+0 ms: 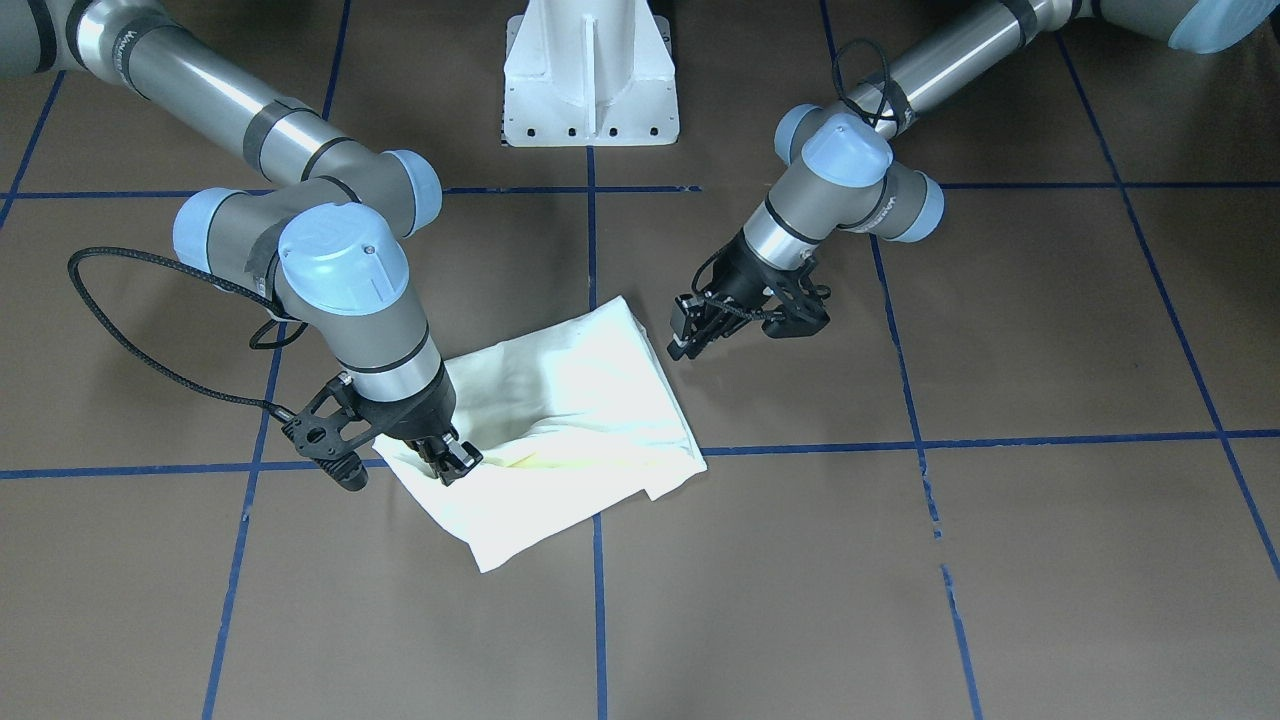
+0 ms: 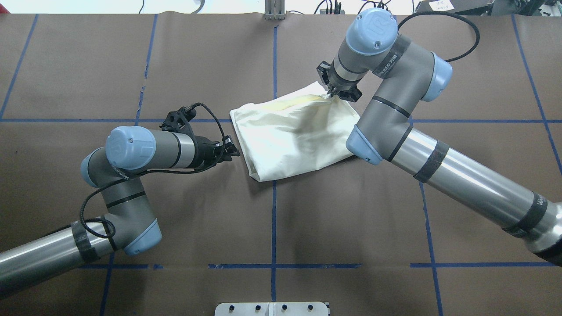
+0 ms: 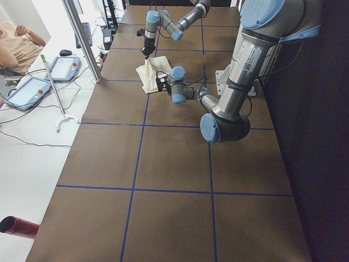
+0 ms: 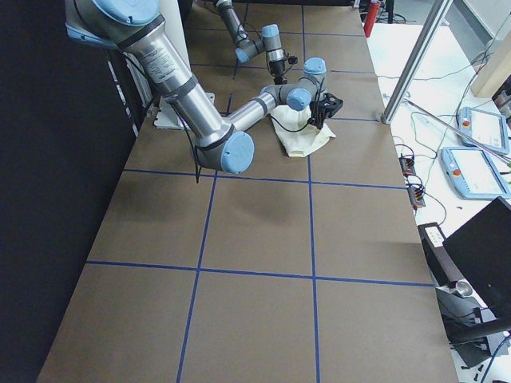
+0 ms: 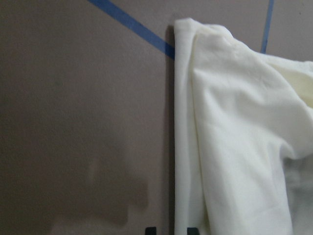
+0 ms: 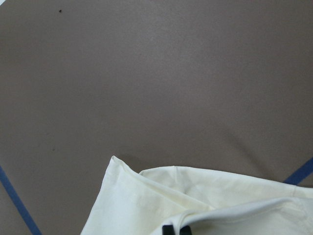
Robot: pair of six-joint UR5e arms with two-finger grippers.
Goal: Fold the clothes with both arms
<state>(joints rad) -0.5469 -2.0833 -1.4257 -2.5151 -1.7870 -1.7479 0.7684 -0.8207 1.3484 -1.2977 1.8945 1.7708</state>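
Pinching the shirt point(image 1: 580, 400) is the right gripper point(image 1: 452, 462). It points down, its two fingers pressed together on a fold of cloth at the shirt's edge on the robot's right, on the side away from the base point(image 1: 590, 75). In the right wrist view the black fingertips point(image 6: 167, 229) sit almost touching at the bottom of the frame, with a cream hem bunched at them. The cloth rises toward this grip in a shallow tent, with creases running down from it. The rest lies flat.

Shirt: folded to a rough rectangle, skewed to the grid, only plain cream cloth showing. A pale yellowish strip runs along the lifted edge. It lies on the brown table point(image 1: 1000, 560) near the middle, in front of the white base, across the crossing of two blue tape lines point(image 1: 598, 620).

Left gripper point(image 1: 688, 338): held low and tilted, aimed at the shirt's opposite edge, on the robot's left. Its fingers are parted by a narrow gap and hold nothing. From the front, a strip of bare table shows between the tips and the cloth. From overhead, the tips sit just beside the edge. In the left wrist view two fingertips point(image 5: 192, 230) show at the bottom of the frame, with the folded edge running down between them. Whether they touch the cloth, I cannot tell.

The shirt lies between the two grippers.
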